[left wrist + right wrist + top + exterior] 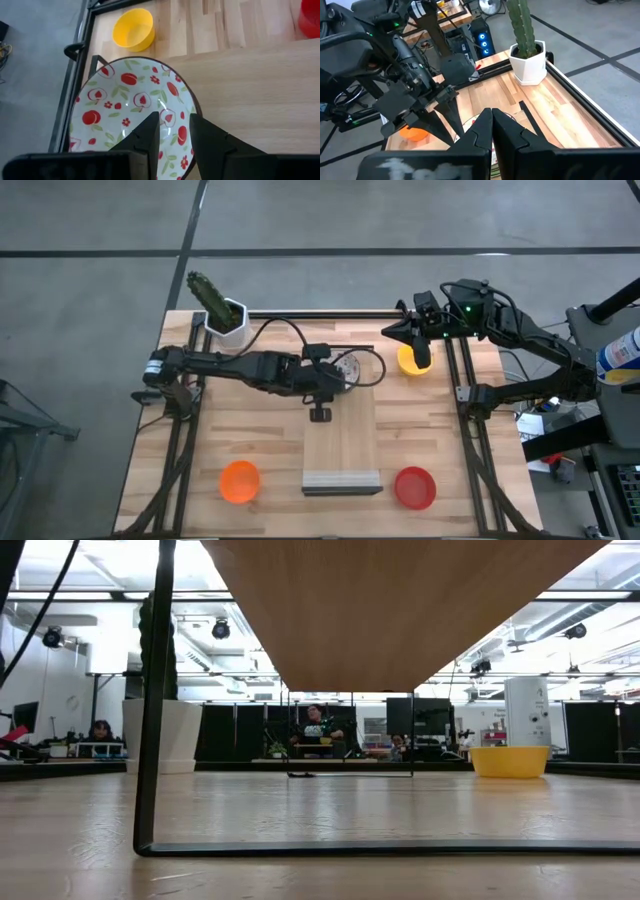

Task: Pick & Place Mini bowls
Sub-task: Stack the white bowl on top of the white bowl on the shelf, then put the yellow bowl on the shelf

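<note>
Left claw [174, 131] spread above patterned bowl [131, 102]; right claw [492, 125] pressed together. Bowl likely rigid, slick, breakable: pinch its rim.

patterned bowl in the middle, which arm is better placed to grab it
Left. The left gripper is open and sits right over the patterned bowl, fingers pointing at its near rim. The right gripper is shut and farther off, by the yellow bowl.
</note>
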Robot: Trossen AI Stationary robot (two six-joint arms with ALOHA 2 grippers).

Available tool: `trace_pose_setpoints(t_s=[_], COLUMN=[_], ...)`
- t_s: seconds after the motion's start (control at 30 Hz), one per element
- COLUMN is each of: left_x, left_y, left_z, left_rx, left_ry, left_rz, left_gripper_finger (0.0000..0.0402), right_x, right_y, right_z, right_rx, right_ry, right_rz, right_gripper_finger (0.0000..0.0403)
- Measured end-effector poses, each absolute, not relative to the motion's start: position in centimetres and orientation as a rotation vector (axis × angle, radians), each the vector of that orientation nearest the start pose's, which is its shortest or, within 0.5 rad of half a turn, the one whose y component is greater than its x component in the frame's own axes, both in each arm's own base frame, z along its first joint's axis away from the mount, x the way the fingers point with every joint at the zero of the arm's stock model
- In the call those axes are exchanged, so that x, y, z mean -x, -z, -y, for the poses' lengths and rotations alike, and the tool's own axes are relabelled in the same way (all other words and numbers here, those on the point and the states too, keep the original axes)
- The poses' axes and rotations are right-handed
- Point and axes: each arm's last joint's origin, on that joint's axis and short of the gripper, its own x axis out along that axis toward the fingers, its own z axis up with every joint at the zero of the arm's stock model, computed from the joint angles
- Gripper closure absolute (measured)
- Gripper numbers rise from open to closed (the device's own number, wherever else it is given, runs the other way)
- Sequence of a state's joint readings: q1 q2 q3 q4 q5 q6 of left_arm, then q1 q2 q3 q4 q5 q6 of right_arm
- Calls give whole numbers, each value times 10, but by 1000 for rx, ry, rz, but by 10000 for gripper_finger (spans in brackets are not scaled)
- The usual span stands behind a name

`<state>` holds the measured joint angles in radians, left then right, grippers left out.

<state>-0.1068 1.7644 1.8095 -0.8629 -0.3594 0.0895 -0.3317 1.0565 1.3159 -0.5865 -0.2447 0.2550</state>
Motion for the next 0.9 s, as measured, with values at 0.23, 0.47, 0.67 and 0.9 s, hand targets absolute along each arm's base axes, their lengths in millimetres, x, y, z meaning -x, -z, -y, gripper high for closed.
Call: trace_pose_setpoints(t_s=[0.23,0.47,0.67,0.9], left_x=[-372,-359,-346,-325], left_y=[-375,-393,-407,-430], left_z=[29,26,22,19], left_rx=[-260,-115,32,112], left_ry=[-247,-278,-240,-153], left_rz=[-770,-710,-662,-594], left_gripper_finger=[300,301,301,301], right_x=[-194,-191,-186,-178], right_y=[-422,-408,-397,-387], right_z=[59,59,57,54], right_rx=[-375,-478,-528,-541], right_ry=[132,176,210,225], right_rz=[-311,-453,-573,-701], right_gripper_finger=[394,394,394,394])
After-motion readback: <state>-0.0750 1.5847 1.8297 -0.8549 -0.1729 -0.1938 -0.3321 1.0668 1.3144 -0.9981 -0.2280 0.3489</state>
